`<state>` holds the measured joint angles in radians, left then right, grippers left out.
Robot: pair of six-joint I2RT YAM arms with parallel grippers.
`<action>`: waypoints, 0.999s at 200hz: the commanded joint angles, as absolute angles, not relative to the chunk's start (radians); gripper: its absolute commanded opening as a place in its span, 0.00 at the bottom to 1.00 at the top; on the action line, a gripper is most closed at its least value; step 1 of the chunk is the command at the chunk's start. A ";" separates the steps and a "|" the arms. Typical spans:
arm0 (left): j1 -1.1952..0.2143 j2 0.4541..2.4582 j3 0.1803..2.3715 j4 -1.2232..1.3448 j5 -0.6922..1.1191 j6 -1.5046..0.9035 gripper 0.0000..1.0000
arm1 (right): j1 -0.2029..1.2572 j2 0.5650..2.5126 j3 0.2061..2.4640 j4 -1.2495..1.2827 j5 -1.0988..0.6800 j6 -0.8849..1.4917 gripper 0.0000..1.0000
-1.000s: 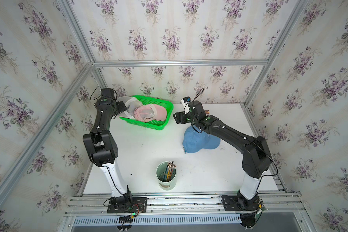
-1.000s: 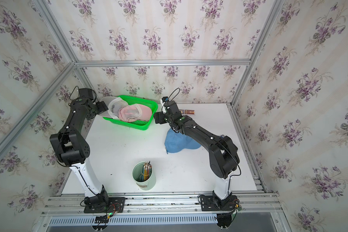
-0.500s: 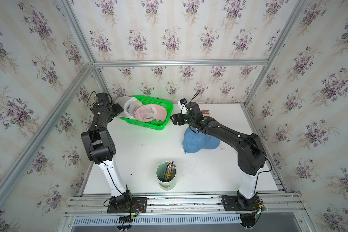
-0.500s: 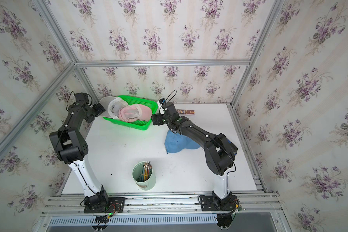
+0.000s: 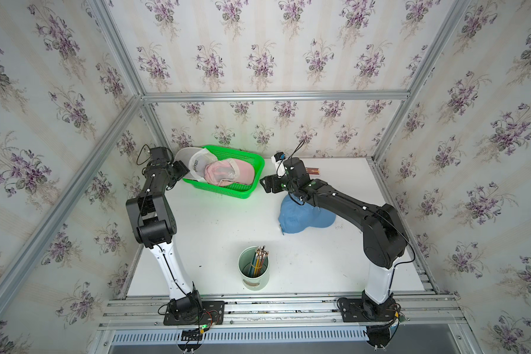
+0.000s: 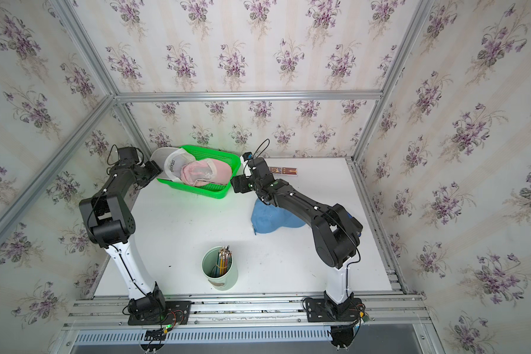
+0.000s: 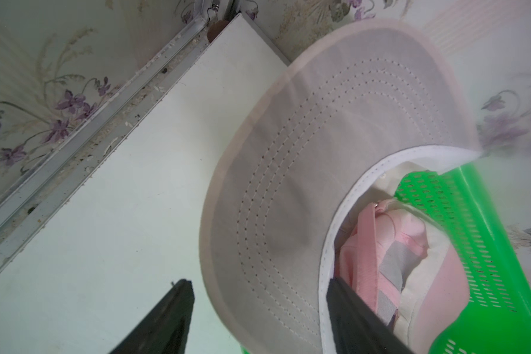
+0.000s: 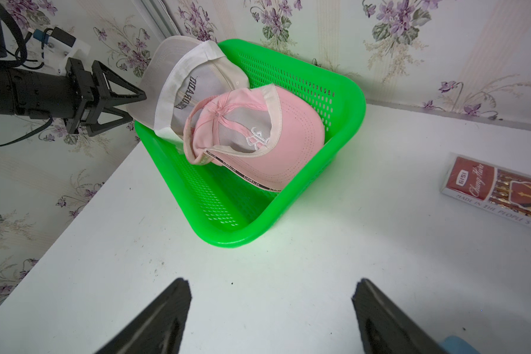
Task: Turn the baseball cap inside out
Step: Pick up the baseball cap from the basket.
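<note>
- The left arm point(image 5: 152, 199) is raised from its base, folded sharply at the elbow and stretched along the edge of the counter point(image 5: 215, 233). Its wrist is levelled at the green basket point(image 5: 256, 176).
- The left jaws are held apart around the brim of the white cap point(image 5: 193, 161). In the left wrist view one of the fingers point(image 7: 166, 318) is seen just clear of the brim's outer edge, with a strip of counter between them. The other finger is set against the white band at the brim's inner edge. No clamping is shown.
- The white cap point(image 7: 273, 184) is propped on the basket rim nearest the left jaws. Its brim is pushed out over that rim toward them, and its crown is kept inside the basket.
- The pink cap point(image 5: 230, 174) is laid in the basket just beyond the white cap, between the two pairs of jaws.
- The right arm point(image 5: 344, 205) is reached low across the counter, with its wrist aimed at the basket's other end.
- The right jaws are spread wide over bare counter with nothing between them. The basket is found just ahead of them, untouched.
- The blue cap point(image 5: 301, 217) is left on the counter behind the right jaws, partly covered by the forearm.
- A red box point(image 8: 485, 184) is seen beside the right jaws, and a pencil cup point(image 5: 255, 280) well apart from both pairs.
</note>
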<state>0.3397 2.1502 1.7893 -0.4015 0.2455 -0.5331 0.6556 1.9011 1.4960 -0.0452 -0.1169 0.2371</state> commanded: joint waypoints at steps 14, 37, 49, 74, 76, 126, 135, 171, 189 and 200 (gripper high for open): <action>0.341 2.133 1.784 -0.328 0.265 -0.510 0.46 | 0.656 1.914 1.504 -0.018 -0.139 0.259 0.87; 0.339 2.112 1.756 -0.306 0.260 -0.492 0.40 | 0.658 1.919 1.503 -0.010 -0.156 0.268 0.86; 0.339 2.102 1.745 -0.295 0.269 -0.482 0.34 | 0.660 1.919 1.502 -0.006 -0.161 0.268 0.86; 0.340 2.085 1.724 -0.277 0.295 -0.481 0.22 | 0.660 1.917 1.498 -0.004 -0.163 0.269 0.86; 0.339 2.083 1.721 -0.274 0.298 -0.482 0.22 | 0.660 1.916 1.498 -0.004 -0.164 0.270 0.86; 0.328 2.041 1.691 -0.199 0.396 -0.515 0.02 | 0.661 1.898 1.466 0.000 -0.160 0.264 0.86; 0.320 2.032 1.685 -0.183 0.409 -0.520 0.01 | 0.661 1.895 1.462 0.000 -0.161 0.262 0.86; 0.289 1.976 1.648 -0.105 0.441 -0.537 0.00 | 0.662 1.891 1.450 0.000 -0.164 0.258 0.86; 0.271 1.941 1.637 -0.069 0.454 -0.552 0.00 | 0.661 1.888 1.445 0.001 -0.166 0.258 0.86; 0.259 1.912 1.629 -0.041 0.462 -0.556 0.00 | 0.662 1.884 1.438 0.010 -0.174 0.254 0.85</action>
<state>0.2760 1.9617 1.6375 -0.1627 0.4217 -0.5320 0.6605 1.8988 1.4475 -0.0193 -0.1658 0.2626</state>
